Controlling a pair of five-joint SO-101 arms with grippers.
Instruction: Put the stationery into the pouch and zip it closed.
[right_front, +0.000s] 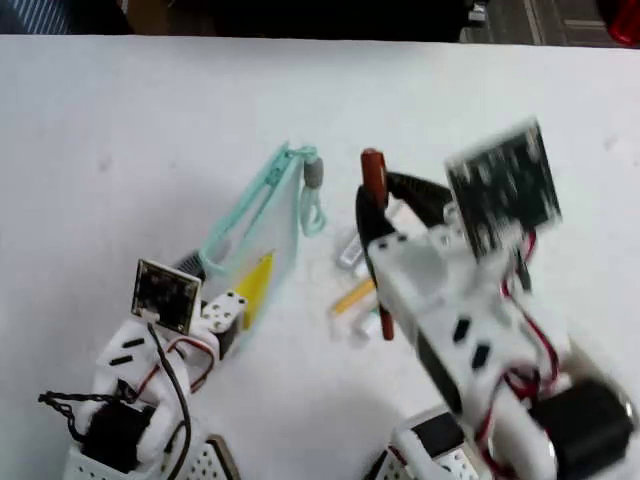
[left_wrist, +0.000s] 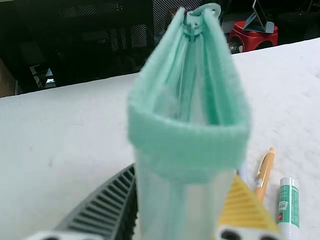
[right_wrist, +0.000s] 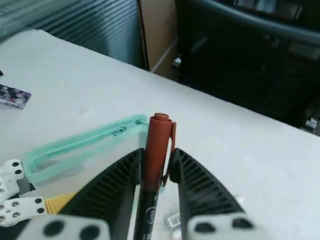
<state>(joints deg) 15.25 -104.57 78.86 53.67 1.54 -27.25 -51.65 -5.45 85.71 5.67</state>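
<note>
A clear pouch (right_front: 262, 228) with mint-green trim stands on edge on the white table, its mouth gaping open toward the left arm. My left gripper (right_front: 228, 290) is shut on the pouch's near end; the pouch (left_wrist: 187, 125) rises between its grey and yellow fingers. My right gripper (right_wrist: 156, 167) is shut on a red-brown marker (right_wrist: 155, 165), held lifted just right of the pouch (right_wrist: 80, 147). From above, the marker (right_front: 376, 215) points away from the arms. An orange pen (right_front: 352, 297) and a small white tube (left_wrist: 288, 207) lie on the table between the arms.
Small white items (right_front: 352, 250) lie next to the orange pen under the right arm. The table's far edge (right_front: 320, 38) borders dark furniture. Open table surface stretches to the left and behind the pouch.
</note>
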